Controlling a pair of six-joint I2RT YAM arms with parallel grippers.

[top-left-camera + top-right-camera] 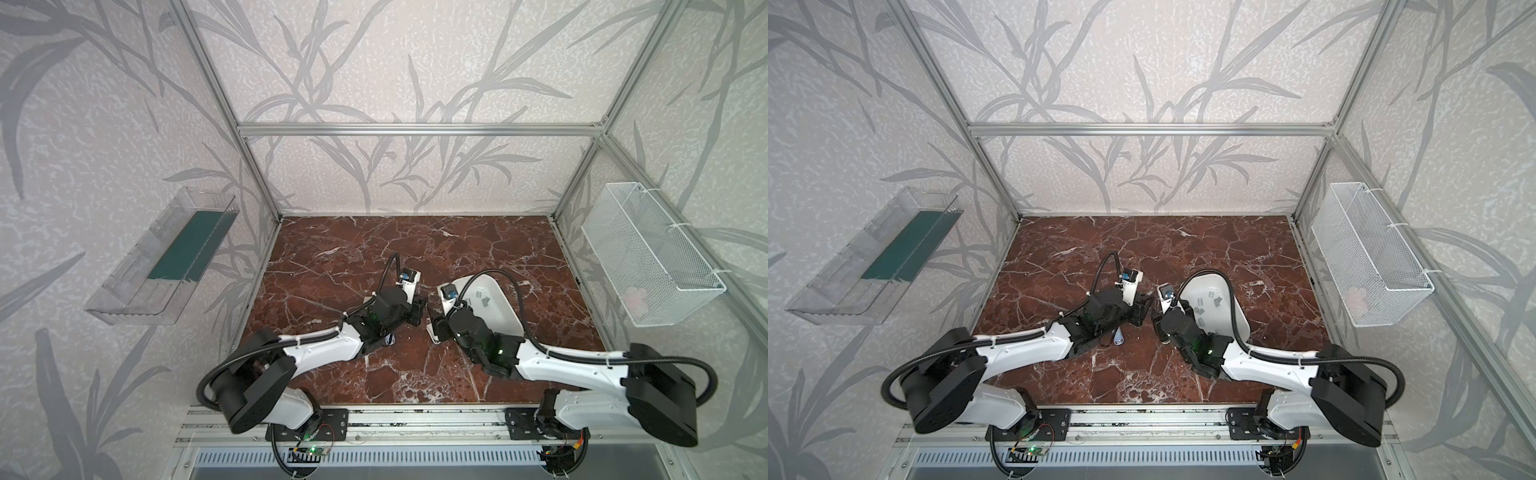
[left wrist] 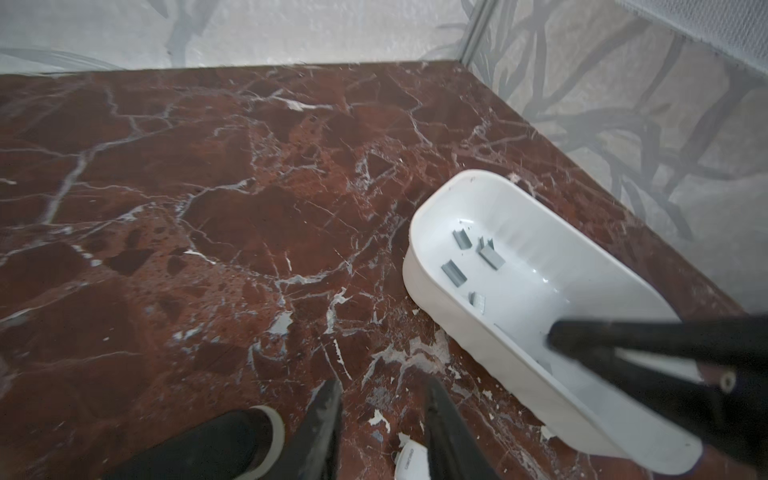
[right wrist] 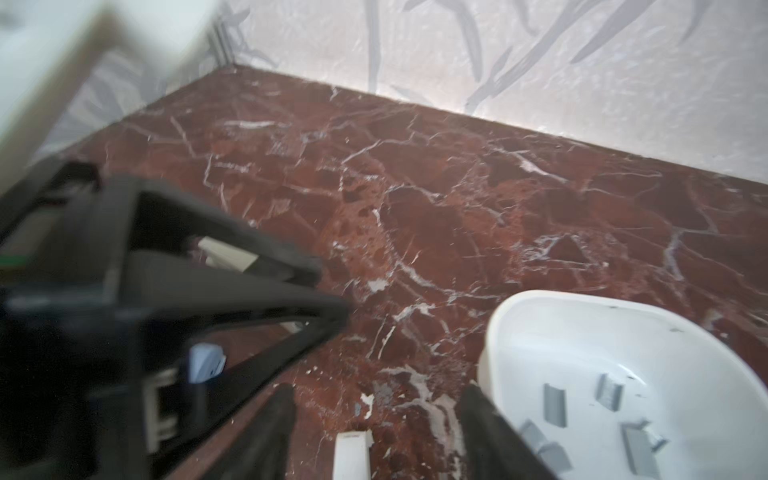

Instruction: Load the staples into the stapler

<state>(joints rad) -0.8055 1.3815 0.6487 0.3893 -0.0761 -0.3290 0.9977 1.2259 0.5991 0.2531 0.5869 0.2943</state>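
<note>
Grey staples (image 3: 555, 399) in white tray (image 3: 540, 297), just beside spread right gripper (image 3: 378, 390); left gripper (image 2: 383, 384) also spread, further off.

There were one left gripper (image 2: 382, 395), one right gripper (image 3: 378, 395), and one white tray (image 3: 540, 303) just beside it, holding at least six staples (image 3: 555, 399).

From my remote seat I see a red-brown, white-veined marble tabletop (image 1: 374, 249) carrying a white oval plastic tray (image 2: 428, 286) and, just beside it, a small white stapler (image 3: 351, 455).
</note>
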